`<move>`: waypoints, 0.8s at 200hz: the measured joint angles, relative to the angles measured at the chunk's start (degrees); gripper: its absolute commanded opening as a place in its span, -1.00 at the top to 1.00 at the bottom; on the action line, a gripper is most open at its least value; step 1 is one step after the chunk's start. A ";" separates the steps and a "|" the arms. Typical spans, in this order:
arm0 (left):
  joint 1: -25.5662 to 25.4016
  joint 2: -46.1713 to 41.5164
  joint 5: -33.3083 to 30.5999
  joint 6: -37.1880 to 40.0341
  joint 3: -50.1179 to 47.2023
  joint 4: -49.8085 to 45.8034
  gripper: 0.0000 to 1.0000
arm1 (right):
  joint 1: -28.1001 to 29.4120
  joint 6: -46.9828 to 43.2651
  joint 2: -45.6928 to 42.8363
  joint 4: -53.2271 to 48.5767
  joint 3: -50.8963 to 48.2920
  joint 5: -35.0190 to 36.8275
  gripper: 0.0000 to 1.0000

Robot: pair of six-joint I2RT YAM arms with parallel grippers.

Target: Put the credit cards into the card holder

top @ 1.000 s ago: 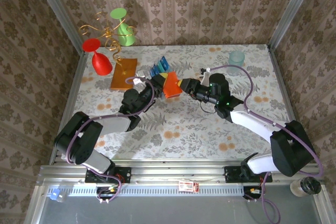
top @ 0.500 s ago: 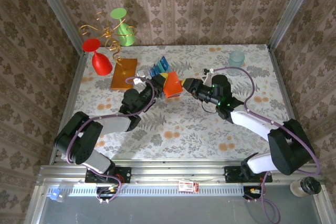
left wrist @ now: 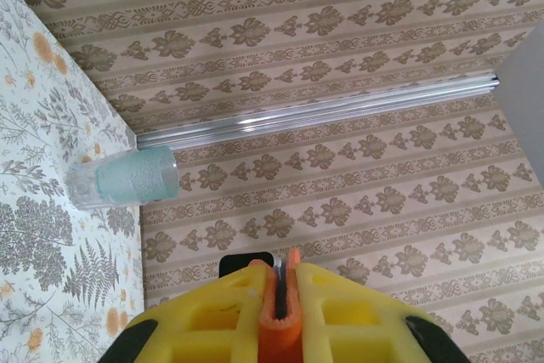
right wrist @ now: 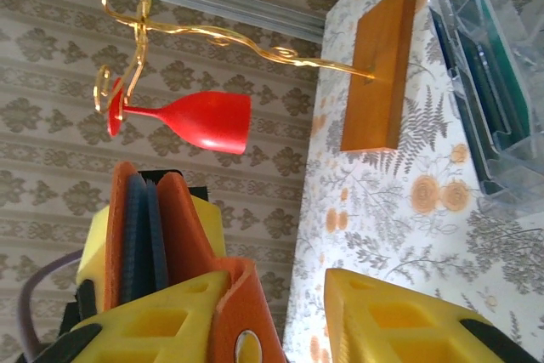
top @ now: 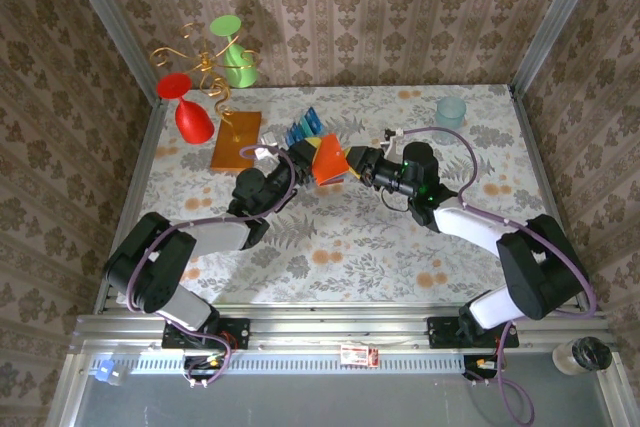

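— Where's the card holder?
— Beside the clear rack, left pincer clamped on its edge.
— And the right pincer?
— Spread open, the holder's snap tab against one finger. Credit cards sit in that rack.

Card holder mostly below picture edge

Seen from above, the left arm starts at 7 o'clock, lies low and reaches toward 1 o'clock. Its end effector has both yellow fingers pressed together on an edge of the card holder. The right arm, based at 5 o'clock, stretches toward 10 o'clock. Its end effector faces the left one, its fingers spread apart, one against the holder's flap.
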 measured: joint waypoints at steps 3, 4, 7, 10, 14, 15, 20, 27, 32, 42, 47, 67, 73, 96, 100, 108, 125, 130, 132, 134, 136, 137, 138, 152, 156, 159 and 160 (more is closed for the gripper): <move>-0.02 0.00 0.00 0.00 0.00 0.04 1.00 | 0.00 0.22 0.17 0.39 0.00 -0.22 0.31; -0.02 0.00 0.00 0.00 0.00 0.09 1.00 | 0.00 0.24 0.22 0.48 0.00 -0.24 0.31; -0.02 0.00 0.00 0.00 0.00 0.13 1.00 | -0.02 0.55 0.37 0.90 0.00 -0.48 0.31; 0.00 0.00 0.00 0.00 0.02 0.13 1.00 | -0.04 0.85 0.52 1.20 0.00 -0.70 0.31; 0.00 0.00 0.00 0.00 0.02 0.15 1.00 | -0.07 1.14 0.70 1.60 0.00 -0.96 0.32; 0.00 0.00 0.00 0.00 0.04 0.15 1.00 | -0.07 1.27 0.76 1.75 0.00 -1.05 0.32; 0.00 0.00 -0.02 0.00 0.09 0.15 1.00 | -0.13 1.60 0.98 2.23 0.00 -1.33 0.33; 0.00 0.00 -0.02 0.00 0.20 0.15 1.00 | -0.22 2.21 1.29 3.02 0.00 -1.70 0.36; 0.00 0.00 -0.02 0.00 0.31 0.15 1.00 | -0.28 2.62 1.46 3.63 0.00 -1.97 0.40; 0.00 0.02 -0.02 0.00 0.55 0.15 1.00 | -0.39 3.15 1.68 4.57 0.00 -2.49 0.54; -0.02 0.02 0.00 0.00 0.66 0.15 1.00 | -0.42 3.74 1.75 5.07 0.00 -2.64 0.63; 0.00 0.33 -0.07 -0.02 0.90 0.96 1.00 | -0.52 5.20 2.08 6.93 0.00 -3.26 0.82; 0.00 0.42 -0.04 -0.02 1.01 1.16 1.00 | -0.61 5.70 2.27 7.48 0.00 -3.52 0.88; 0.00 0.96 0.00 -0.02 1.18 2.08 1.00 | -0.81 7.15 3.06 9.53 -0.24 -4.13 1.00; 0.00 1.05 -0.02 -0.02 1.18 2.25 1.00 | -0.83 7.32 3.17 9.86 -0.33 -4.15 1.00; 0.00 1.18 0.00 -0.02 1.18 2.34 1.00 | -0.90 7.63 3.32 10.36 -0.52 -4.28 1.00; 0.00 1.53 0.04 -0.02 1.18 2.51 0.79 | -0.96 7.98 3.37 11.26 -1.07 -4.28 1.00; 0.00 1.62 0.09 -0.02 1.18 2.51 0.70 | -0.96 8.04 3.37 11.45 -1.25 -4.28 1.00; 0.00 1.66 0.17 -0.02 1.18 2.54 0.65 | -0.96 8.09 3.37 11.54 -1.36 -4.28 1.00; 0.00 1.68 0.20 0.00 1.16 2.56 0.60 | -0.96 8.09 3.37 11.65 -1.46 -4.28 1.00; 0.00 1.73 0.20 0.07 1.14 2.56 0.54 | -0.96 8.13 3.37 11.69 -1.55 -4.28 1.00; 0.00 1.75 0.22 0.00 1.11 2.56 0.52 | -0.96 8.24 3.37 11.78 -1.64 -4.28 1.00; 0.00 1.75 0.22 -0.02 1.11 2.54 0.49 | -0.96 8.31 3.37 11.85 -1.68 -4.28 1.00; 0.00 1.95 0.37 0.09 0.72 2.47 0.27 | -0.87 8.59 3.37 13.03 -2.71 -4.61 1.00; 0.00 2.01 0.42 0.55 0.46 2.38 0.22 | -0.74 8.68 3.37 13.33 -3.06 -4.68 1.00; 0.02 2.03 0.52 0.26 0.22 2.49 0.18 | -0.74 8.68 3.37 13.60 -3.30 -4.79 1.00; 0.02 2.03 0.52 0.31 0.15 2.45 0.17 | -0.72 8.70 3.37 13.64 -3.34 -4.81 1.00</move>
